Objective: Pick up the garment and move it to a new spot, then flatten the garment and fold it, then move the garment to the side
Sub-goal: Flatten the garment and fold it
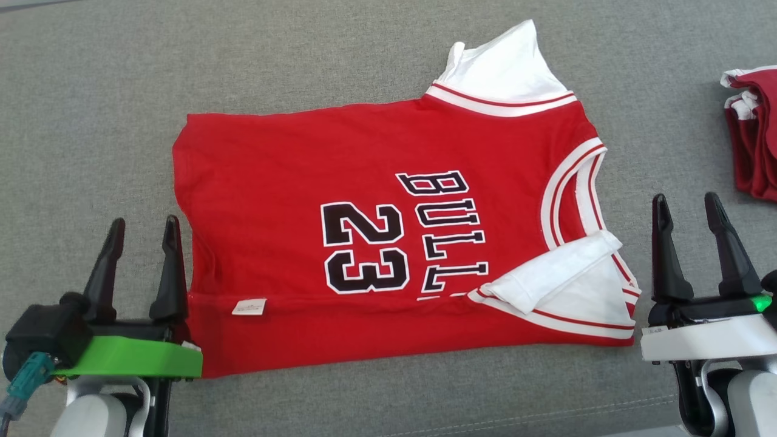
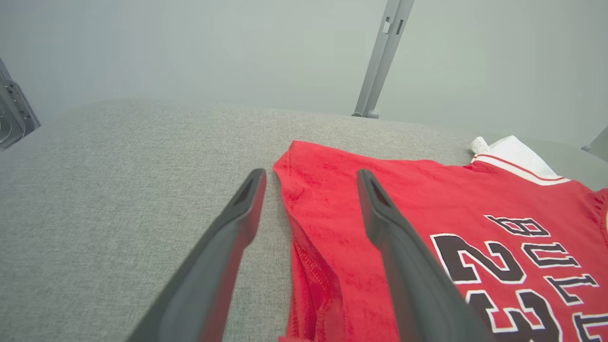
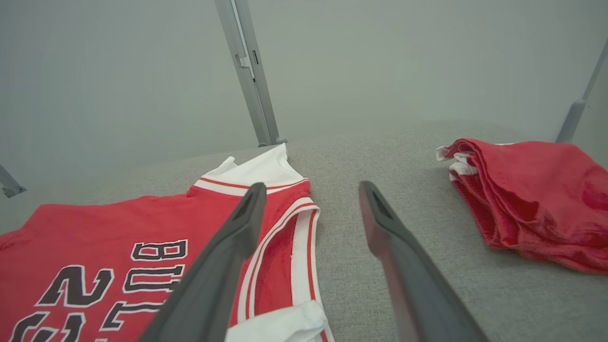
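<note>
The garment point(image 1: 364, 243) is a red basketball jersey with white trim and black "BULLS 23" lettering, lying flat on the grey padded surface with its near edge folded over and white sleeves showing. My left gripper point(image 1: 144, 227) stands open at the jersey's lower left corner, holding nothing. In the left wrist view the left gripper point(image 2: 311, 179) straddles the garment's point(image 2: 427, 204) left hem edge. At the jersey's right side my right gripper point(image 1: 685, 203) is open and empty. The right wrist view has the right gripper point(image 3: 311, 192) over bare surface beside the garment's point(image 3: 118, 223) armhole.
A pile of folded red garments point(image 1: 753, 133) lies at the far right, also visible as the pile point(image 3: 527, 194) in the right wrist view. Grey metal posts point(image 2: 382, 57) point(image 3: 247, 71) rise behind the surface point(image 1: 91, 121). Bare fabric lies left of the jersey.
</note>
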Controlling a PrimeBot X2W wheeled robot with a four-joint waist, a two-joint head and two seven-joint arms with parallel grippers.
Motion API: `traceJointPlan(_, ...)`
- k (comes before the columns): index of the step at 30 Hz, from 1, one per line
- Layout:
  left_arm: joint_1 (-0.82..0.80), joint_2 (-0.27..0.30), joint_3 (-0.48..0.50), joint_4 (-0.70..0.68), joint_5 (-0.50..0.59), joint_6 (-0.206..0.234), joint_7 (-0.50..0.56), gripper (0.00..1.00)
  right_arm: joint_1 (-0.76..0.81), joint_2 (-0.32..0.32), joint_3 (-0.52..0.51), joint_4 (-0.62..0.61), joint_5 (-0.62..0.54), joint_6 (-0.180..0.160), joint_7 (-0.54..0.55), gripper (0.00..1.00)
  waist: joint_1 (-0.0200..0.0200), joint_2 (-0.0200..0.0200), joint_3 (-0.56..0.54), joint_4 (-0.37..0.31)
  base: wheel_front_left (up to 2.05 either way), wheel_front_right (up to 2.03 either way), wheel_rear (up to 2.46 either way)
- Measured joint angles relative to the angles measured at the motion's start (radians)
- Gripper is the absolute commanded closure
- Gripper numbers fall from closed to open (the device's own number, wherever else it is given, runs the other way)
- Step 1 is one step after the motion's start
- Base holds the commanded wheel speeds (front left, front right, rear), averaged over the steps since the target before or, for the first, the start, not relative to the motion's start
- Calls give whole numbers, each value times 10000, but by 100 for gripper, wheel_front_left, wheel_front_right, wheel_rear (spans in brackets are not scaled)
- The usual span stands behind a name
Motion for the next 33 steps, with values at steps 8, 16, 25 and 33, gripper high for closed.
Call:
traceJointPlan(8,-2143,178,25,424,566,-125,-86,0,-967,-48,318,-245,-221,0,-84,0,0,0,224,-99,0,0,0)
traceJointPlan(16,-4788,355,-117,3825,-437,-1152,1632,0,-1727,10,1047,303,-56,0,-213,0,0,0,783,-361,0,0,0)
traceJointPlan(25,-6088,535,-424,6475,-1425,-1712,2460,53,-2012,75,1285,982,198,0,-447,0,0,0,1215,-850,0,0,0)
traceJointPlan(33,-6653,679,-997,7196,-1925,-1772,2401,100,-3114,-493,1070,1638,617,0,-495,0,0,0,1378,-919,0,0,0)
